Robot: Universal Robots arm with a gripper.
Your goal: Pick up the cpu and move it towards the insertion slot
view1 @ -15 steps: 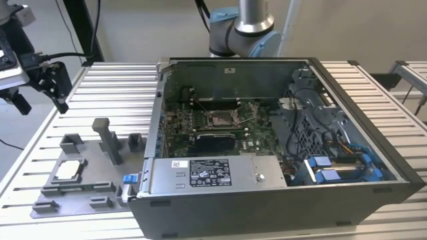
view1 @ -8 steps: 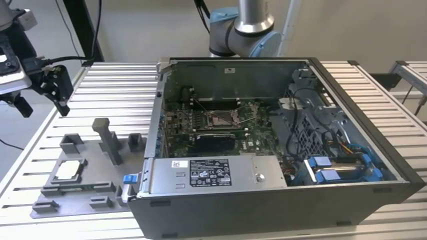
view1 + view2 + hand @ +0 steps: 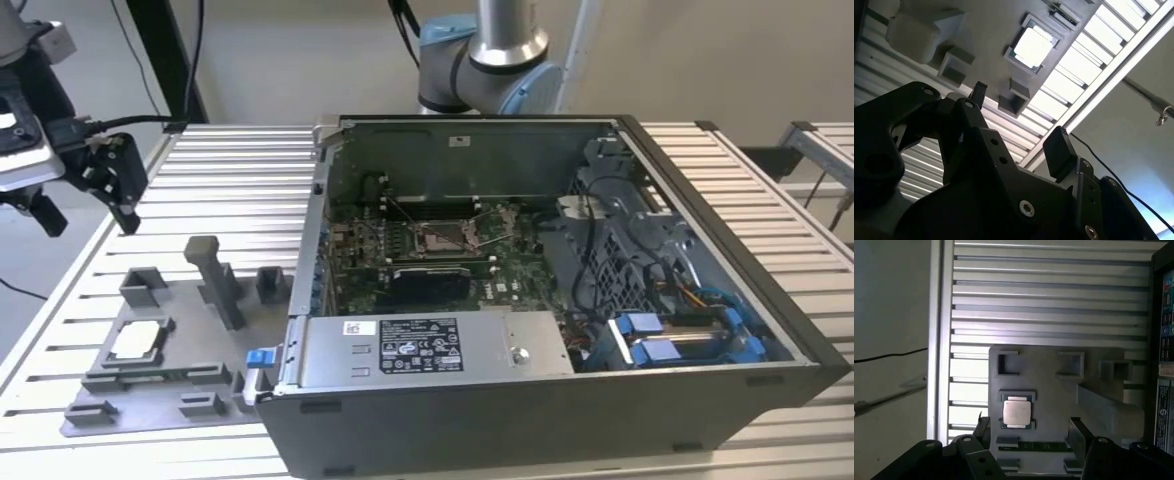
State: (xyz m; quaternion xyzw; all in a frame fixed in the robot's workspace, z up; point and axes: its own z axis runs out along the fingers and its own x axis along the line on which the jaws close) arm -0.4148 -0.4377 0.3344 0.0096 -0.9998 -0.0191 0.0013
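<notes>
The end effector (image 3: 1029, 432) is held spread, empty, well clear of the cpu (image 3: 1017, 412) seated in the grey fixture (image 3: 1054, 390). Judged light, stiff and fragile, it is best pinched at opposite edges.

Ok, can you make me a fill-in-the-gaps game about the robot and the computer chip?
1. The gripper is ___ and holds nothing.
2. The cpu lies in a grey fixture, ___ the case.
3. The slot sits ___ the case.
Missing words: open; outside; inside.
</notes>
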